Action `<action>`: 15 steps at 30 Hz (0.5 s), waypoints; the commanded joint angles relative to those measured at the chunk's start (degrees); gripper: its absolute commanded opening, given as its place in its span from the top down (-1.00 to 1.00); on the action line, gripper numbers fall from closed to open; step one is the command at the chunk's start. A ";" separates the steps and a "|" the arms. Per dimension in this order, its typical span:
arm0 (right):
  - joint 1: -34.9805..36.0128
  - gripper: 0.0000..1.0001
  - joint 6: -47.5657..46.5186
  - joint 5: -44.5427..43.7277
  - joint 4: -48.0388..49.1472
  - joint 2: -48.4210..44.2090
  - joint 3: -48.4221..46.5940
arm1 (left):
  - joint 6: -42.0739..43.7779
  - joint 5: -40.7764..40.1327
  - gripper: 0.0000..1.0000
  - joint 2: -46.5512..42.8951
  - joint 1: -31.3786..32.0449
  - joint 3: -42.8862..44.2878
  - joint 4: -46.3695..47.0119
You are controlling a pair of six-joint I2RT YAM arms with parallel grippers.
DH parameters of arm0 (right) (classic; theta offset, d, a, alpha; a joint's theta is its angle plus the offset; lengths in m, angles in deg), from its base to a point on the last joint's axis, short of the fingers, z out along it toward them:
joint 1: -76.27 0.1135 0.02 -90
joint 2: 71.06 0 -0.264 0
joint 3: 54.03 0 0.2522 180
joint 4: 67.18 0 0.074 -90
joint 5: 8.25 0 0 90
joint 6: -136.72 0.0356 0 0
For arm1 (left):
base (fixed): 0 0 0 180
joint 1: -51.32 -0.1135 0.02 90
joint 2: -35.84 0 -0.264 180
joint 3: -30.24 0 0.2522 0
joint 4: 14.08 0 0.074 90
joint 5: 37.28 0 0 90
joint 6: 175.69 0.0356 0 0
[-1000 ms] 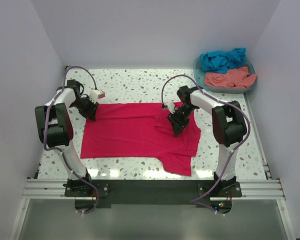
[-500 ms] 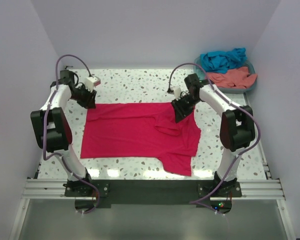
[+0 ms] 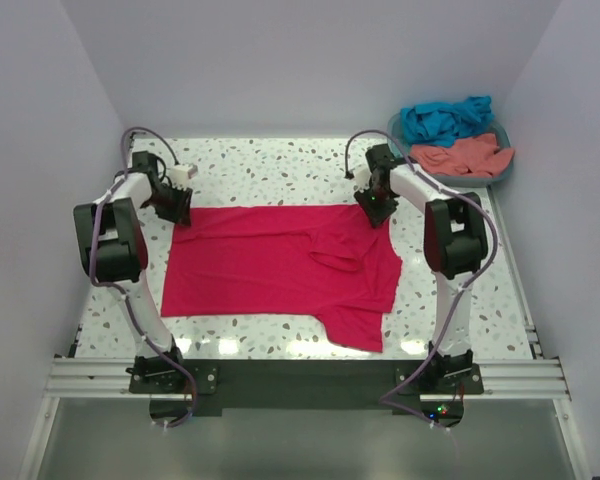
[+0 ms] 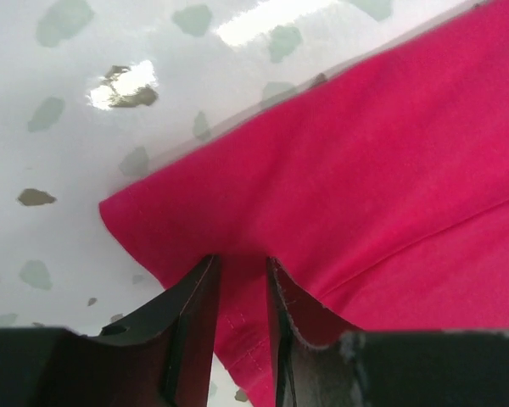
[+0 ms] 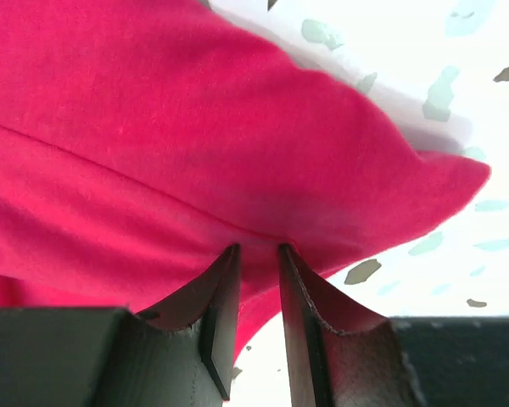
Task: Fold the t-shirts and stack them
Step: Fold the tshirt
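Observation:
The crimson-pink t-shirt [image 3: 270,265] lies spread flat on the speckled table, with a small fold near its right middle and a sleeve hanging toward the front. My left gripper [image 3: 178,213] is at its far left corner, part open at the cloth [image 4: 390,153], the fingertips not yet pinching it [image 4: 242,263]. My right gripper [image 3: 376,212] is at the far right corner, part open with the cloth [image 5: 153,127] at its fingertips [image 5: 257,250]. The teal-blue t-shirt [image 3: 445,118] and the salmon-coral t-shirt [image 3: 460,155] lie crumpled in the basket.
The teal plastic basket [image 3: 397,148] stands at the table's far right corner. White walls close in the table at the left, back and right. Bare speckled table [image 3: 270,170] shows behind the shirt and along its front edge.
The right gripper has moved from over the shirt out to its far right corner. The right one went back and to the right, the left one only a little toward the back.

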 commanded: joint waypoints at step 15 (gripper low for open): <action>0.40 0.25 -7.08 -13.22 7.35 21.31 -31.40 | -4.34 -0.84 0.23 20.91 -1.15 28.20 1.96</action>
